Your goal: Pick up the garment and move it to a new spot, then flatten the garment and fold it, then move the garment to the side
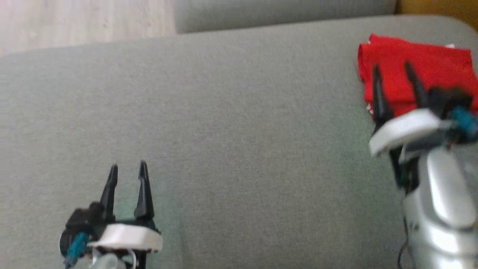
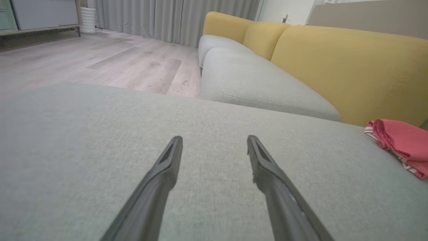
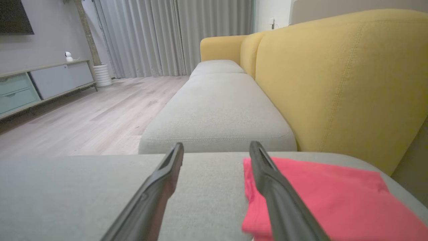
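A folded red garment (image 1: pixel 422 71) lies at the far right of the grey sofa cushion (image 1: pixel 231 130). My right gripper (image 1: pixel 392 67) hovers open at its near left edge, holding nothing. In the right wrist view that gripper (image 3: pixel 216 147) straddles the left edge of the garment (image 3: pixel 334 197), right finger over the cloth, left finger over bare cushion. My left gripper (image 1: pixel 127 167) stands open over the cushion at the lower left, far from the cloth. In the left wrist view the left gripper (image 2: pixel 214 140) is open, with the garment (image 2: pixel 401 140) at the right edge, white stripes along its hem.
Yellow backrests (image 3: pixel 334 73) rise behind the garment. A second grey seat cushion (image 3: pixel 217 113) lies beyond a gap. Pale wood floor (image 2: pixel 100 63) is to the left, with a low cabinet (image 3: pixel 40 83) and grey curtains (image 3: pixel 167 33) farther off.
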Controlling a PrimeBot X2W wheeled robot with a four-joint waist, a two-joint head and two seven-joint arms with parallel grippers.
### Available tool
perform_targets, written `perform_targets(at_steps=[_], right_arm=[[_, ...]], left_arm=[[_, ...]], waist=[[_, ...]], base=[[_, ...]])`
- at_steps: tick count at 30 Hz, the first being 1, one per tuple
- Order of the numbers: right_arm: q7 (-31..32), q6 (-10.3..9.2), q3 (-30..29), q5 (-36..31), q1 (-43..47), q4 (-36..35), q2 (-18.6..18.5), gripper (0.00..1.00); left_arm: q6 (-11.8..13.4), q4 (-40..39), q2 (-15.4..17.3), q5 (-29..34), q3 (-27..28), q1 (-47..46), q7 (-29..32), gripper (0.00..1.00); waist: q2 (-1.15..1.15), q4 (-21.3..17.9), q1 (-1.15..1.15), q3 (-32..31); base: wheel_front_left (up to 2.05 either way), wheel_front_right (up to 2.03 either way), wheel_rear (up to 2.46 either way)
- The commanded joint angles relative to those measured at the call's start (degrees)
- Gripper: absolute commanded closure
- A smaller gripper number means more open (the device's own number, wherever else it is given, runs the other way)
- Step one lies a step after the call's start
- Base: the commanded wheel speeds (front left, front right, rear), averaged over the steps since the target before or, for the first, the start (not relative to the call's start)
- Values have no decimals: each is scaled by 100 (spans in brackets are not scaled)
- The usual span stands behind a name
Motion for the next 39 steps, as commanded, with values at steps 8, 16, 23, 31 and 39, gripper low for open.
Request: perform_targets(at_steps=[8,16,23,31,39], right_arm=[[-778,-4,483,444,1664,-738,151,0],[-1139,-4,620,595,2687,-1211,153,0],[-1221,-4,656,553,2809,-1213,154,0],[-1149,0,517,584,2982,-857,172,100],[-1093,0,504,935,3031,-669,157,100]], left_arm=[[138,60,45,-25,348,429,-70,0],[51,47,-87,-63,361,739,-77,0],[54,100,-104,52,233,768,-76,0],[42,392,-153,5,-22,952,7,100],[-16,545,-207,-245,64,972,89,100]], waist=[[0,439,1,-733],[0,519,1,-891],[0,520,1,-917],[0,497,1,-926],[0,486,2,-920]], base=[[0,0,0],[0,0,0],[0,0,0],[0,0,0],[0,0,0]])
